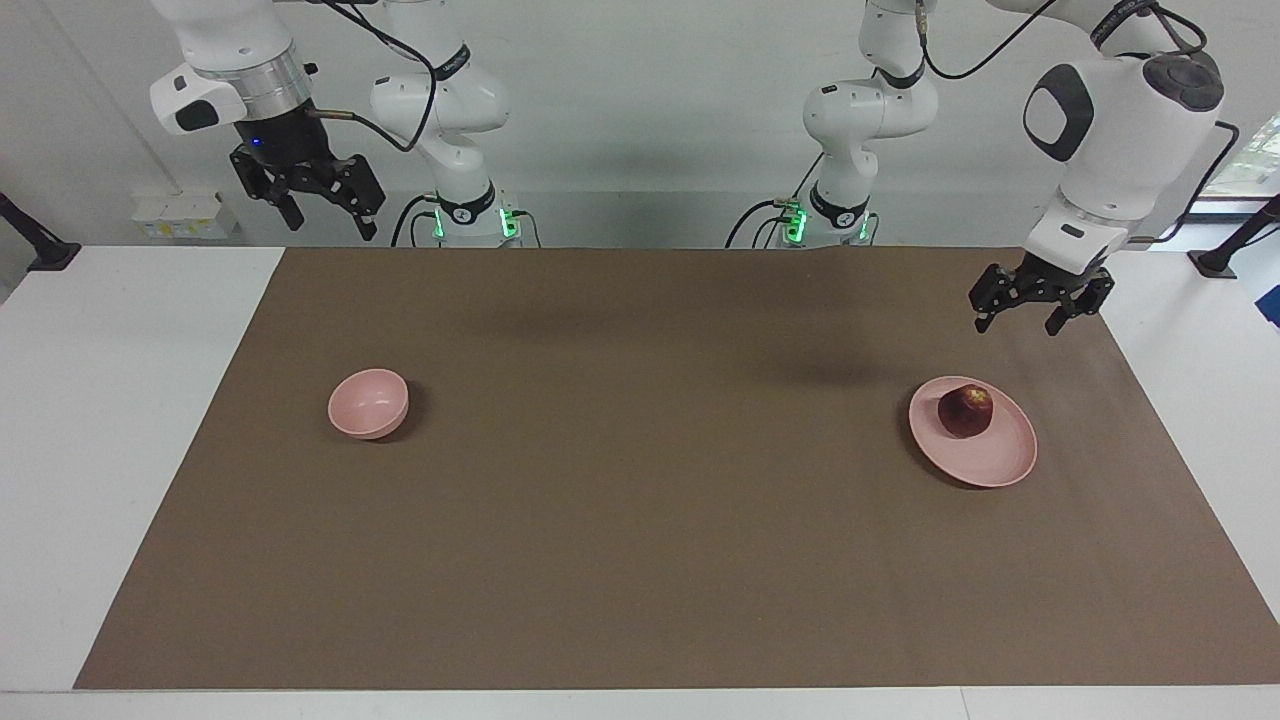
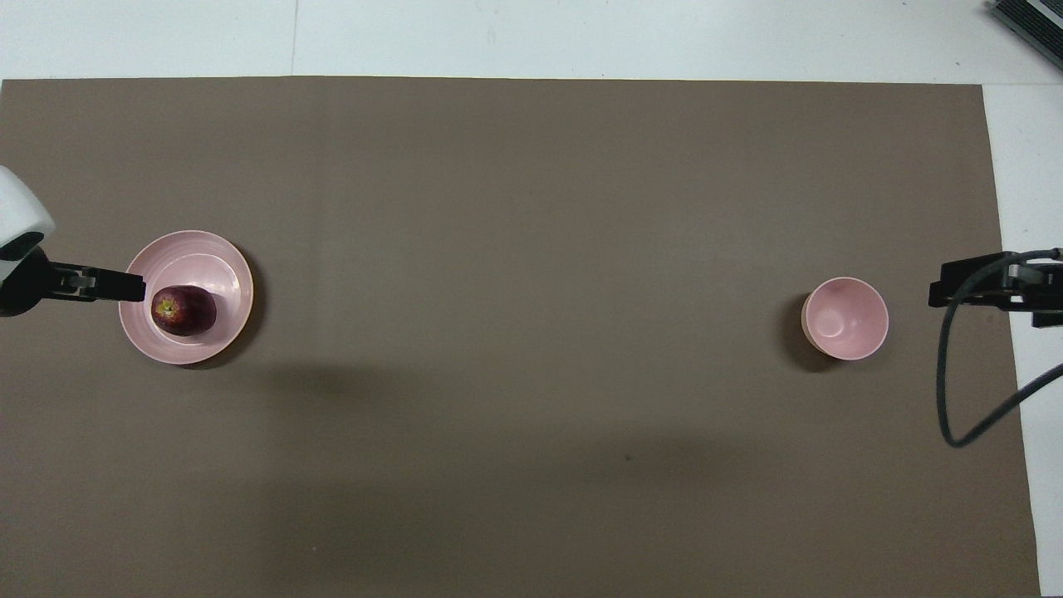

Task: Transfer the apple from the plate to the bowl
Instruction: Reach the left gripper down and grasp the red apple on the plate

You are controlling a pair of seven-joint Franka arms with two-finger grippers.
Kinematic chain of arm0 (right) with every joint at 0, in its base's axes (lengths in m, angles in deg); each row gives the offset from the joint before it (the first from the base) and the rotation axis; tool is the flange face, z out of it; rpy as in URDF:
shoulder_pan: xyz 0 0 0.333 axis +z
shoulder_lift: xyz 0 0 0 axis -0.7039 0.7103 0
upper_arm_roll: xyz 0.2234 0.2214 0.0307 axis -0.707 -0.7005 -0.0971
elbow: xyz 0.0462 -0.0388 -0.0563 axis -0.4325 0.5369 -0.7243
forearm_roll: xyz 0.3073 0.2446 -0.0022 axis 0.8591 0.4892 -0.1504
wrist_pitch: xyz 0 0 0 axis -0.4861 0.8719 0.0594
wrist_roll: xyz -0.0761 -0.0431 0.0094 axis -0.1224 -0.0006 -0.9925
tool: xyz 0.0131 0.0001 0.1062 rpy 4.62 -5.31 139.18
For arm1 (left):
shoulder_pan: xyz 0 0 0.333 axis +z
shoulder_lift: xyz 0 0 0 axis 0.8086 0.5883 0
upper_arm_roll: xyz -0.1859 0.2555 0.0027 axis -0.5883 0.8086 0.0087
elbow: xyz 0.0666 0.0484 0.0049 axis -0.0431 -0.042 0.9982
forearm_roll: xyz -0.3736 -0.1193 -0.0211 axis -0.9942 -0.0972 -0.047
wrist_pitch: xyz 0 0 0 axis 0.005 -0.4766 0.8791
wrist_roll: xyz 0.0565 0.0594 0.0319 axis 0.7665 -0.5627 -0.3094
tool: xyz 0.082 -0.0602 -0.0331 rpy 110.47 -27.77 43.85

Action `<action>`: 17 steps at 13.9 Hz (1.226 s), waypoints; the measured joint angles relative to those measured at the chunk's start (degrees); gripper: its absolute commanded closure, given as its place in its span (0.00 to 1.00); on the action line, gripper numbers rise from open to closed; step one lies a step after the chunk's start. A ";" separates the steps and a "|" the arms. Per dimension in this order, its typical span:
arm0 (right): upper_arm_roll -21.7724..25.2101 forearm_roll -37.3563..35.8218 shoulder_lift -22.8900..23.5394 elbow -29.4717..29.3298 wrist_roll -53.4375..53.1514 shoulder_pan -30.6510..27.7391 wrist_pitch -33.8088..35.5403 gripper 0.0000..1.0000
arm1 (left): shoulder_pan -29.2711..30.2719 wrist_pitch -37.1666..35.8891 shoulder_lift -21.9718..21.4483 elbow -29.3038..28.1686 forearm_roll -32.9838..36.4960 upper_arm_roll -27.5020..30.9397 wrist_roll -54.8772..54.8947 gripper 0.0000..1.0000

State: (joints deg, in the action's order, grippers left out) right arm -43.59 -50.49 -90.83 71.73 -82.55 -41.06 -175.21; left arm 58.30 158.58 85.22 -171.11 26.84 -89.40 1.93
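Note:
The dark red apple lies on the wide pale pink plate toward the left arm's end of the table. The small deep pink bowl stands empty toward the right arm's end. My left gripper is open and empty, up in the air over the mat just beside the plate, not touching it. In the overhead view its tip overlaps the plate's rim next to the apple. My right gripper is open and empty and waits high by its own end of the table, beside the bowl in the overhead view.
A brown mat covers the middle of the white table. A grey cable hangs in a loop from the right gripper. A dark object sits at the table's corner farthest from the robots.

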 measured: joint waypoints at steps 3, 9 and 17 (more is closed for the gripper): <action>-0.51 1.42 0.66 1.13 0.00 0.71 -3.38 0.00 | 0.61 6.10 1.43 -4.02 -0.03 0.01 0.00 0.00; -0.81 5.46 9.58 4.39 -0.42 3.71 -16.68 0.00 | 1.30 19.76 6.17 -11.28 -0.06 0.00 0.00 0.00; -0.87 13.99 20.30 6.15 -7.34 8.76 -31.15 0.00 | 1.98 29.07 10.89 -16.08 -0.07 0.00 0.00 0.00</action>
State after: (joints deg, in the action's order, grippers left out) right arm -44.45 -36.50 -70.52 77.89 -89.90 -32.30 -206.37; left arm 60.28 187.64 96.11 -187.18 26.77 -89.40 1.93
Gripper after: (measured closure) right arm 0.000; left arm 0.000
